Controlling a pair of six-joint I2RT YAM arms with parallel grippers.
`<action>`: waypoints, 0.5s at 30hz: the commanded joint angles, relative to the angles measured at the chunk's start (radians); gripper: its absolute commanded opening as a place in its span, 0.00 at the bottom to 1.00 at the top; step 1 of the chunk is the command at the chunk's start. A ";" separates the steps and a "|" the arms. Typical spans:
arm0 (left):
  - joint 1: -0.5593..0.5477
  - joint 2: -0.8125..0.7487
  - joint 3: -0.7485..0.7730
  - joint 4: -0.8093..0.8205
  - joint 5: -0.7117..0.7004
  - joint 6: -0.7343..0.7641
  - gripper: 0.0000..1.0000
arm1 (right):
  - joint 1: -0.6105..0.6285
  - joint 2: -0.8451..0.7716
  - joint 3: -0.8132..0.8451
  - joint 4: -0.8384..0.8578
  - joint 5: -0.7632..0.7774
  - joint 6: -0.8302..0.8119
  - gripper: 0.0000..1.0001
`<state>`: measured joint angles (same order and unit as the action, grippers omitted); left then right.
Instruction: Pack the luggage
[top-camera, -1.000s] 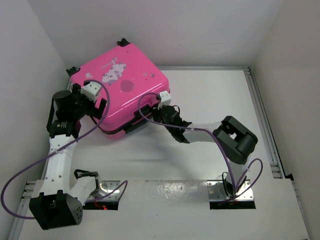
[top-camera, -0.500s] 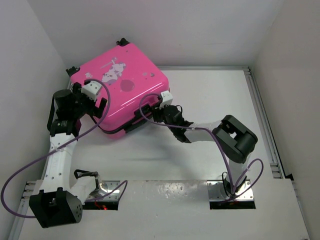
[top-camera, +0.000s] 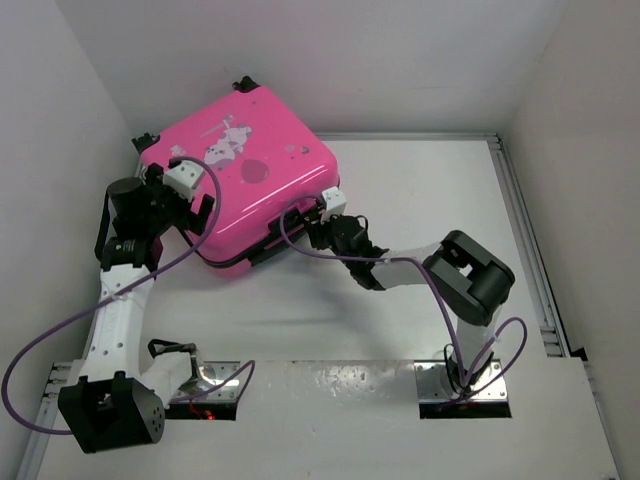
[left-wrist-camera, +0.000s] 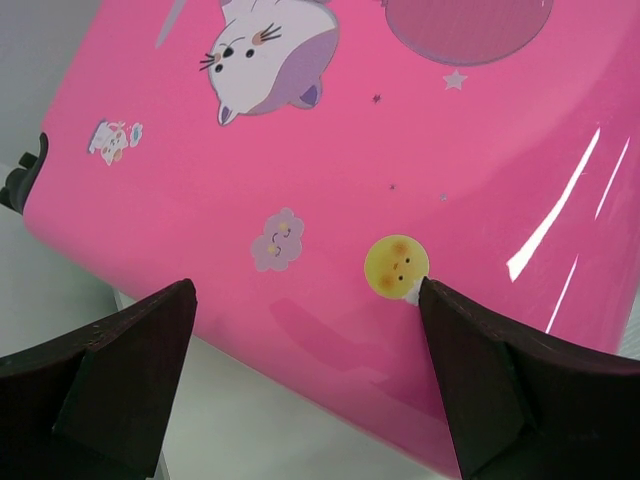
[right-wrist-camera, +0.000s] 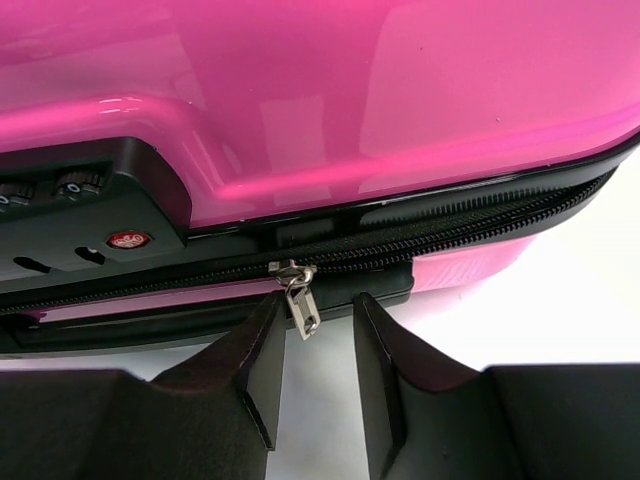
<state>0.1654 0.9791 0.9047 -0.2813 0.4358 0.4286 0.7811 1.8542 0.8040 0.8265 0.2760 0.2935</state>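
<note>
One piece matters here: the luggage (top-camera: 240, 180), lid down, lying flat at the far left of the table (top-camera: 420, 200), close to the corner of the walls. Its zipper side faces the arms.

The left claw (left-wrist-camera: 305, 300) hangs over the near left edge of the glossy pink top, its fingers spread wide and holding nothing. The right claw (right-wrist-camera: 320, 305) is low at the zipper side, fingers partly apart. The zipper pull (right-wrist-camera: 303, 305) dangles just between their tips — not pinched, as far as the wrist view shows. The lock (right-wrist-camera: 90, 215) sits just left of the pull, and the zipper (right-wrist-camera: 470, 235) runs off to the right. How much of the zipper is already closed I cannot tell.

By its look the case is stiff and smooth — a hard body that will not give, and slick enough to slide on the table if it is pushed or dragged from one side. So it likely wants bracing from above or against an edge while the zipper is worked. The pull is the place to take hold: small, thin, free-swinging metal, easy to miss or to lose. It likely needs a square pinch, then a draw along the zipper's line, not away from the case.
</note>
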 joint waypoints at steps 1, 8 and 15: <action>0.008 0.016 0.000 -0.015 0.011 -0.001 0.99 | -0.006 0.022 0.018 0.003 -0.001 -0.010 0.33; 0.008 0.007 -0.009 -0.015 0.011 -0.001 0.99 | -0.006 0.042 0.041 0.039 -0.014 -0.008 0.21; 0.008 -0.068 -0.027 -0.126 0.229 0.230 0.94 | -0.023 0.000 -0.035 0.105 -0.069 -0.047 0.00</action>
<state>0.1654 0.9596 0.8963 -0.2916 0.4984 0.5076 0.7715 1.8652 0.7937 0.8867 0.2474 0.2676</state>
